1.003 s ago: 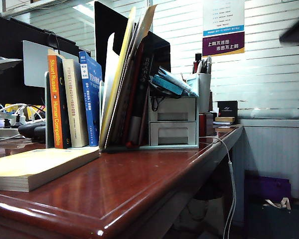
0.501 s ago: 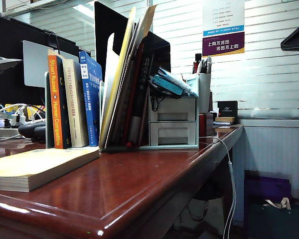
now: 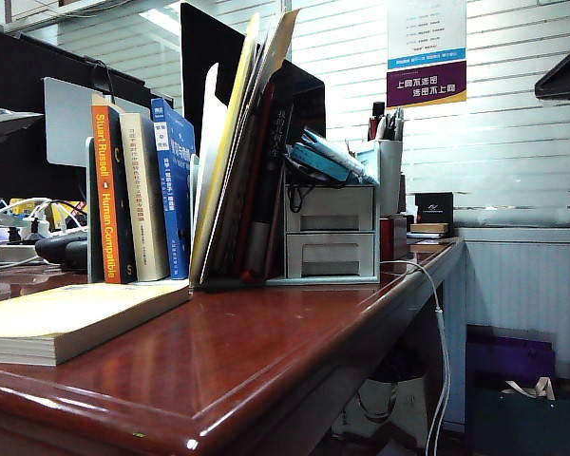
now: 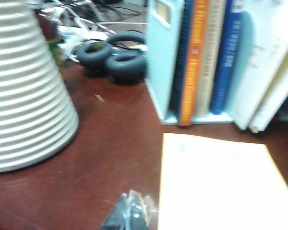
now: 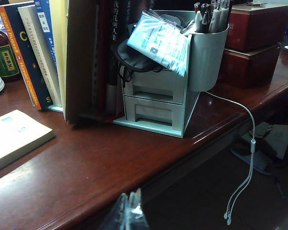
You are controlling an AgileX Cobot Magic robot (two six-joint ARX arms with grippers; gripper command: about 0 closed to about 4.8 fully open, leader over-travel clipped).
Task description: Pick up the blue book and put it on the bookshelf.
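The blue book [image 3: 175, 195] stood upright in the bookshelf [image 3: 331, 228], between a cream-spined book [image 3: 144, 199] and a pale divider; the orange-spined book [image 3: 104, 195] stood further along; the left gripper [image 4: 129, 215] hung clenched and empty above the table [image 4: 110, 158], beside the pale yellow book [image 4: 221, 187] lying flat; the right gripper [image 5: 127, 213] hovered out past the table's edge, away from the shelf's drawers [image 5: 153, 98], its tips together, holding nothing
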